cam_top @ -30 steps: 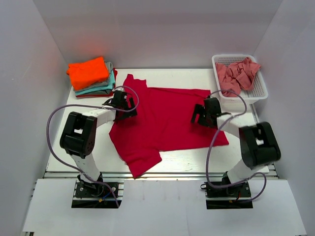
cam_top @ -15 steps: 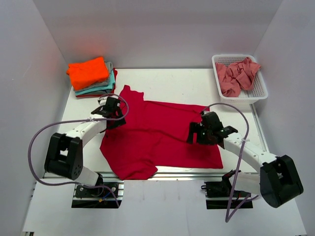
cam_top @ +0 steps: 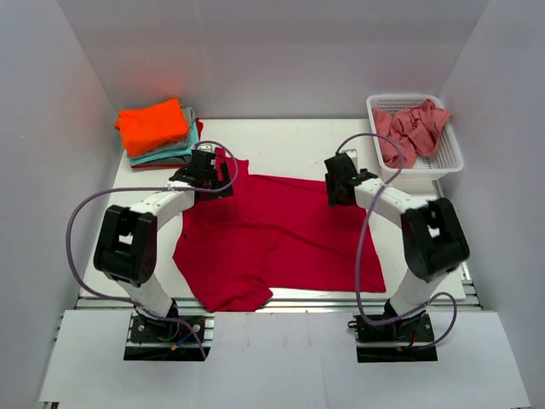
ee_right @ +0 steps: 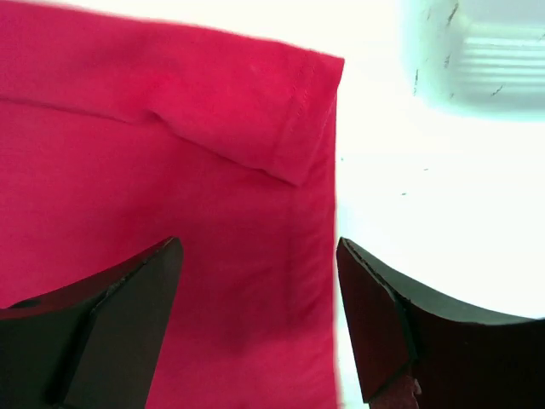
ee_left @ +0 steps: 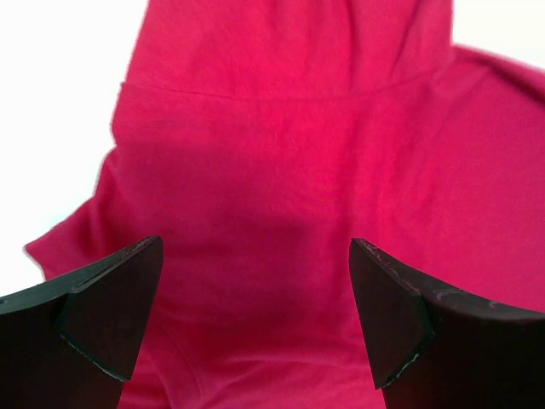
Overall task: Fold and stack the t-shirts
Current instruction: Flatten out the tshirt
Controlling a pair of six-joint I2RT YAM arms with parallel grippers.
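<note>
A deep crimson t-shirt (cam_top: 272,234) lies spread on the white table. My left gripper (cam_top: 207,169) is open over its far left part, near the sleeve. In the left wrist view the cloth (ee_left: 281,170) fills the space between the open fingers (ee_left: 102,315). My right gripper (cam_top: 339,181) is open over the shirt's far right corner. The right wrist view shows a folded-over hem (ee_right: 281,119) and the shirt's right edge between the fingers (ee_right: 392,324). A stack of folded shirts, orange (cam_top: 152,124) on top, sits at the far left. Salmon-pink shirts (cam_top: 410,129) lie in the basket.
The white mesh basket (cam_top: 451,162) stands at the far right, close to my right arm. The folded stack has teal, grey and red layers (cam_top: 170,153) under the orange. White walls enclose the table on three sides.
Both grippers have moved away from me to the shirt's far corners. The cloth has not shifted meanwhile.
</note>
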